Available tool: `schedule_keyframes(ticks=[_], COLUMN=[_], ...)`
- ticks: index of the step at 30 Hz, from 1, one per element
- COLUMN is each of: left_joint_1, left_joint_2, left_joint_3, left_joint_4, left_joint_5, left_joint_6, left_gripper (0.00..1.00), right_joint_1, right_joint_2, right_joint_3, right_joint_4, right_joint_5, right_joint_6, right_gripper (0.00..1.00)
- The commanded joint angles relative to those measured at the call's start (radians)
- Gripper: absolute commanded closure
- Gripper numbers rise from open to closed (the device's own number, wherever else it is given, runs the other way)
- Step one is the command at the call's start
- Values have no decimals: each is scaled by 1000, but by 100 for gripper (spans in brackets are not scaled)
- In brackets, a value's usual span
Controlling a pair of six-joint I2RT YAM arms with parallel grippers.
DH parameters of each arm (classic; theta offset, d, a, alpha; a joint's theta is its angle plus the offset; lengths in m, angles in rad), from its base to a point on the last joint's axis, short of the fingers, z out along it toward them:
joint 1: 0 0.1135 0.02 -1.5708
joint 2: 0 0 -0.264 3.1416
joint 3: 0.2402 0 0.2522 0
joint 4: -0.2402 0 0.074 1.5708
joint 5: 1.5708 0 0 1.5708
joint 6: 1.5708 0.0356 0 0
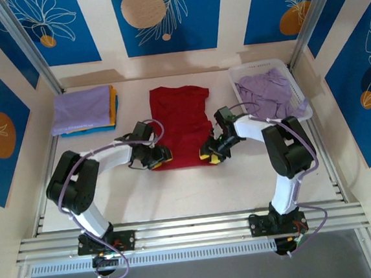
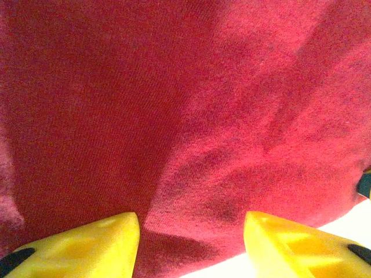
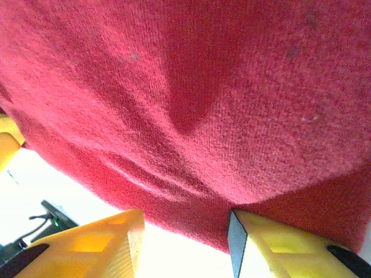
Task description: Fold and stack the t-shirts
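I'm seeing the dark red t-shirt (image 1: pixel 180 120) lying flat on the middle of the worktop (image 1: pixel 190 190), the left gripper (image 1: pixel 164 157) and right gripper (image 1: pixel 209 158) sitting at its near corners with jaws apart, perhaps straddling the hem, a folded stack (image 1: pixel 82 110) resting far left and lavender shirts (image 1: pixel 269 92) filling the white basket (image 1: pixel 240 75) far right.

Both my arms bend inward at the elbows; my left gripper (image 1: pixel 159 158) and right gripper (image 1: pixel 210 155) sit low, angled toward each other, each with jaws spread apart
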Motion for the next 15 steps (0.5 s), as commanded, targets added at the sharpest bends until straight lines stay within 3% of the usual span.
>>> schedule_keyframes(ticks=[1,8,15], left_joint_1=[-80,-215,-217], left_joint_2=[-82,-311,-524], left_joint_3=[-80,-144,-155], left_joint_4=[-88,-196,-351], left_joint_5=[-55,-142,-217], left_joint_6=[-62,-143,-150], left_gripper=[47,47,46], right_joint_1=[38,91,53], right_joint_2=[-106,-423,-624], right_joint_3=[-105,-265,-345], right_joint_4=[-20,-101,-183], right_joint_5=[16,76,124], right_joint_6=[63,143,161], right_gripper=[56,55,54])
